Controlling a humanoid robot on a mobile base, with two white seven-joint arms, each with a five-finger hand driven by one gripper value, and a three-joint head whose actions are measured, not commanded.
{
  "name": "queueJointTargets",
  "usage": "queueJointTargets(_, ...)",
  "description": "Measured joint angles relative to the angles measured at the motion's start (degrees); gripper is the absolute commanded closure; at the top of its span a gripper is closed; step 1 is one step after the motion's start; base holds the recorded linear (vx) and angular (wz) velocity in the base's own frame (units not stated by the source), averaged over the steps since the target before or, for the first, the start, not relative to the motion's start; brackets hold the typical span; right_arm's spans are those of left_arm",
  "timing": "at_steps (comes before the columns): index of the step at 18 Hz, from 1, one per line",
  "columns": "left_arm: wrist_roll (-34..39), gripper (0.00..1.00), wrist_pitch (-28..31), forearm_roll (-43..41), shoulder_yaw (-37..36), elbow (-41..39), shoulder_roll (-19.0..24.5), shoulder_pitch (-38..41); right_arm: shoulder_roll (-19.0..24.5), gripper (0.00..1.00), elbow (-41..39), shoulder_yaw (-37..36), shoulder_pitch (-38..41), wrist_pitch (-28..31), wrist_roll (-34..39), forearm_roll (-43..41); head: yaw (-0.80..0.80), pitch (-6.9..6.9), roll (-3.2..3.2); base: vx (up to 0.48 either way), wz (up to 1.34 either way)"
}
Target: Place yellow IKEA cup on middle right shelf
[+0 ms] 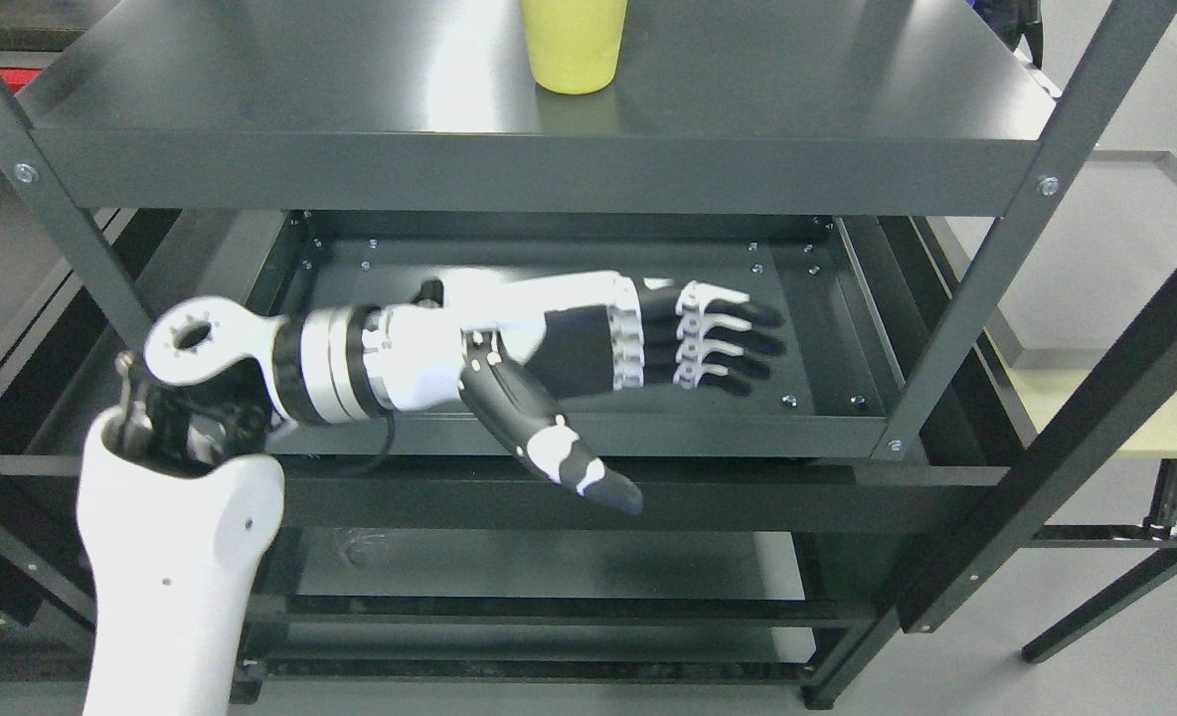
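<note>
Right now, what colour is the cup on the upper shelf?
Yellow-green, plain with no pattern; the cup shows in the head view, its top cut off.

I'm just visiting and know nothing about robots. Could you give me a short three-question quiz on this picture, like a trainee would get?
1. True or false: the robot hand is holding the cup.
2. Where does the cup stand?
A. on the top shelf
B. on the floor
C. on the shelf below
3. Fill in: the robot hand's fingers are stretched out and hold ______.

Key:
1. False. The left robot hand is open, in front of the lower shelf, well apart from the cup.
2. A.
3. Nothing.
</note>
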Motion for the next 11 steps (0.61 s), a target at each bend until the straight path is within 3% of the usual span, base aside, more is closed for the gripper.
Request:
queueJointTargets(4, 18.1, 0.01, -16.7, -8.6, -2.3, 2.7, -1.6, 10.5, 0.0, 0.01, 0.0, 0.0, 0.0, 0.0, 0.0, 0.0, 0.00, 0.00, 0.00, 0.000, 0.00)
queueJointTargets(8, 37.4, 0.01, -26.9, -12.8, -0.3, 4.6, -3.1, 16.7, 0.0, 0.01, 0.0, 0.0, 0.0, 0.0, 0.0, 0.0, 0.00, 0.00, 0.00, 0.000, 0.00)
queueJointTargets(11, 51.4, 0.01, -30.1, -14.5, 1.9, 4.6, -3.8, 21.1, 0.0, 0.01, 0.0, 0.0, 0.0, 0.0, 0.0, 0.0, 0.00, 0.00, 0.00, 0.002, 0.00)
